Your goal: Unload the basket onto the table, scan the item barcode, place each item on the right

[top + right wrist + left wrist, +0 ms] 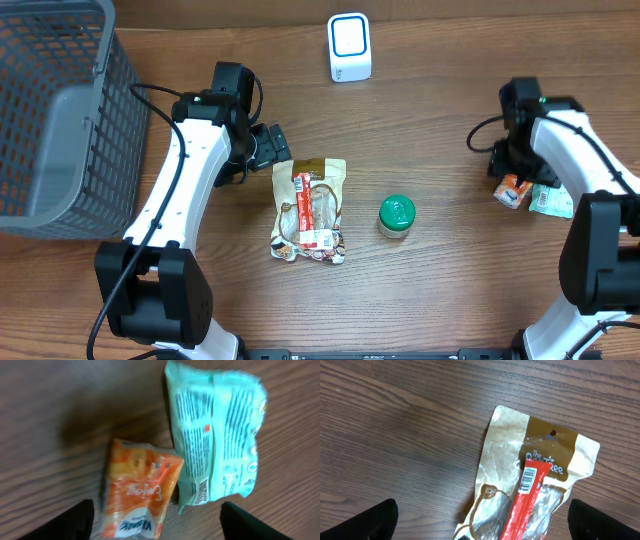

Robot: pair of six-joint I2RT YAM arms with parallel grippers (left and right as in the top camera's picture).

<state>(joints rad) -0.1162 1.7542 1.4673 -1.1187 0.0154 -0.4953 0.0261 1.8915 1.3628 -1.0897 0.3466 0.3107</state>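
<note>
Found the left gripper (272,150) spread to its widest and clasping nothing, poised well above the top edge of a tan-and-brown plastic pouch (540,455). Noted this pouch lying flat on the brown wooden table (440,110), ahead of and between the black fingers (365,520), with no contact visible. Recorded a red stick-shaped packet (527,495) lying lengthwise on the pouch, white barcode label face up, near the midline between the fingers. Beyond the pouch, on its side away from the gripper: a small jar with a green lid (397,215), upright, near the pouch but apart from it. Behind the gripper, on the side opposite the pouch: a large grey plastic bin (50,120), well apart.

Found the right gripper (506,162) with fingers wide apart and gripping nothing. Directly beneath it, flat on the table: a crumpled orange snack packet (140,492), sitting between the fingers, closer to one of them. Just beside that packet: a mint-green printed packet (215,435), printed back and small barcode face up. Contact between the two packets not determinable.

Well away from both grippers, toward the far table edge: a white box-shaped scanner with a blue-rimmed window (350,47), upright, facing up.
</note>
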